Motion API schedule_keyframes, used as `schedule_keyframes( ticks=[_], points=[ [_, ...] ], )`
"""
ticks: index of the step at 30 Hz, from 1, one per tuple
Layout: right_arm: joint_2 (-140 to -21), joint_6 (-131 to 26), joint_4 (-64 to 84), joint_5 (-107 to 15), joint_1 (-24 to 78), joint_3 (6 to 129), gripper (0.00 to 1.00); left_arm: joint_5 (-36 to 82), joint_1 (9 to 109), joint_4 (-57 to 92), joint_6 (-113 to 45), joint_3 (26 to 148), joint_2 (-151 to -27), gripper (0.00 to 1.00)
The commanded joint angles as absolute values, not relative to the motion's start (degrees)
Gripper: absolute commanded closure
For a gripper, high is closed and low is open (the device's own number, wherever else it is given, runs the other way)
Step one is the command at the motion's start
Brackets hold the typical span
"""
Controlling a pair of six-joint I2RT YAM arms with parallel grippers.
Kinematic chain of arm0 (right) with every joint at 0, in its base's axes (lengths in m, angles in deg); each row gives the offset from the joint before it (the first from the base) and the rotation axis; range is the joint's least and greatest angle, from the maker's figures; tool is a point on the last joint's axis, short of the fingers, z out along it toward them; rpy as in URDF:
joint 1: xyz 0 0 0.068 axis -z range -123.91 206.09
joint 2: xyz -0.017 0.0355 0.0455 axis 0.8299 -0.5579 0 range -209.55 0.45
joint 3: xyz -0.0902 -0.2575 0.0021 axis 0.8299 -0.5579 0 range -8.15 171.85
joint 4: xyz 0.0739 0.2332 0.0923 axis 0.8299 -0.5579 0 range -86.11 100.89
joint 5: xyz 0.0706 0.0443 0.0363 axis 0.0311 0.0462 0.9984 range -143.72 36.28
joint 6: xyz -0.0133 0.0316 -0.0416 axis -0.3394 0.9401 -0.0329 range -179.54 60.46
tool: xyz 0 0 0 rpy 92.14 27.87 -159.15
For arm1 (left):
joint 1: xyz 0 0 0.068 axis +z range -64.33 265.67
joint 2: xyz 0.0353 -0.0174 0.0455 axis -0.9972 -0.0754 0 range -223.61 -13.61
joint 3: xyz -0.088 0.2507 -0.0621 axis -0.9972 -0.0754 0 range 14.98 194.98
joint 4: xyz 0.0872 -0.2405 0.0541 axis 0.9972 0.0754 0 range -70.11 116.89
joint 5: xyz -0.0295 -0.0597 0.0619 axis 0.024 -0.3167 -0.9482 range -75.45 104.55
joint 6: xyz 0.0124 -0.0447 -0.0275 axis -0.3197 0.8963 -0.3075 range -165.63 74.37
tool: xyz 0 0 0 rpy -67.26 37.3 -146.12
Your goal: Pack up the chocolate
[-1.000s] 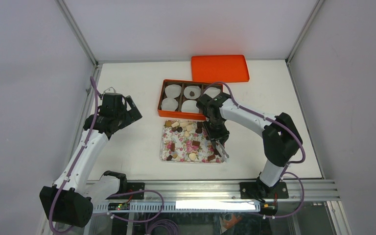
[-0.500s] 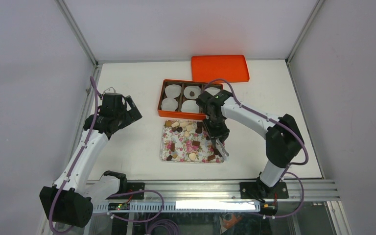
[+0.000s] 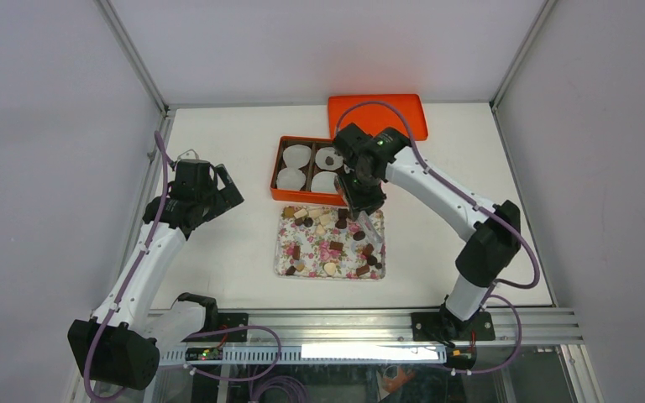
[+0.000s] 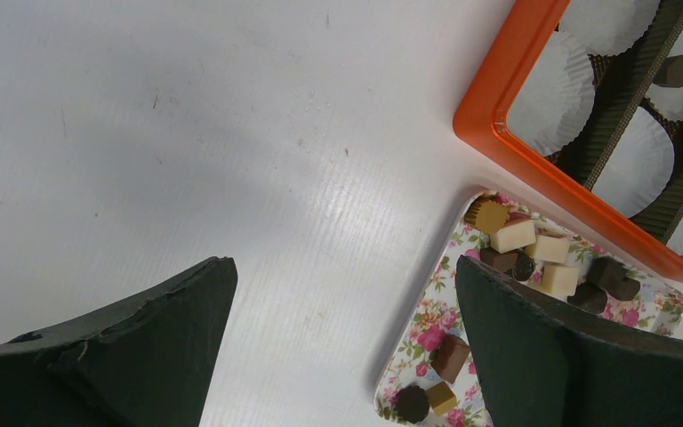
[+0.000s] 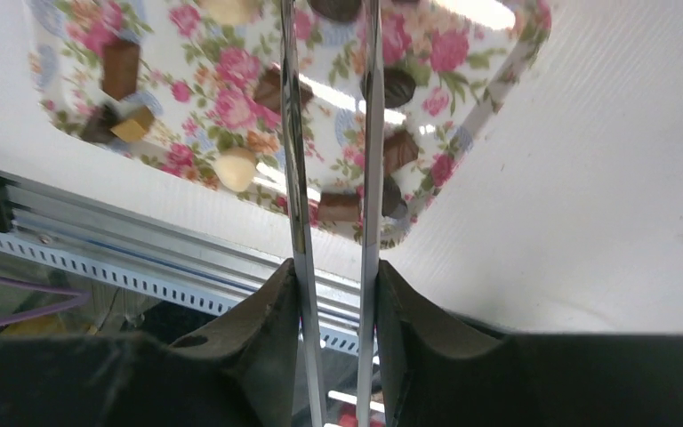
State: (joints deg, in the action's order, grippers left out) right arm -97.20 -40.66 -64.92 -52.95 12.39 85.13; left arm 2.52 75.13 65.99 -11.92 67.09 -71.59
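Chocolate (image 3: 336,246) on floral tray (image 3: 279,252), lower centre, directly under my right hand (image 3: 371,233); can't tell if it's grasping. Left hand (image 3: 222,186) released, far left.

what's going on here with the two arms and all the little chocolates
Chocolate pieces are being packed from a floral tray into an orange box of paper cups. The right gripper is shut on metal tweezers, poised over the tray's far edge next to the box; whether the tips hold a piece is out of view. One dark piece sits in a cup; many lie on the tray. The left gripper hangs open over the table, holding nothing.
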Motion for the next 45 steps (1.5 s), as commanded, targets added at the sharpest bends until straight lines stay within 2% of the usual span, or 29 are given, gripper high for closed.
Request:
schedule_keyframes(
  ticks=[1,9,22,26,34,41,43,45],
  points=[
    [-101.47,-43.47,-65.0,-56.15,12.94,95.77,1.0,1.18,74.86,64.09,-11.18,67.01,-70.0,0.01],
    [-113.43,-44.5,-62.71,-54.21,15.85,104.85,1.0,0.14,74.8,64.7,-11.53,66.72,-67.6,0.01],
    [-118.71,-44.73,-61.45,-48.87,16.8,105.79,0.99,0.09,74.82,65.41,-11.62,67.01,-67.59,0.01],
    [-119.22,-44.68,-61.28,-48.71,16.8,105.76,0.87,0.22,74.86,65.48,-11.62,67.01,-67.5,0.01],
    [-119.27,-44.42,-61.1,-48.67,16.8,106.1,0.69,0.11,74.82,65.66,-11.55,67.01,-67.14,0.01],
    [-117.42,-44.38,-61.4,-49.9,16.87,105.75,0.67,0.31,74.86,65.68,-11.48,66.99,-67.29,0.01],
    [-116.93,-44.54,-61.32,-50.15,16.85,105.23,0.62,0.46,74.84,65.61,-11.4,67.01,-67.45,0.01],
    [-116.87,-44.6,-61.46,-50.28,16.93,104.98,0.61,0.57,74.79,65.59,-11.35,67.0,-67.74,0.01]
  ],
)
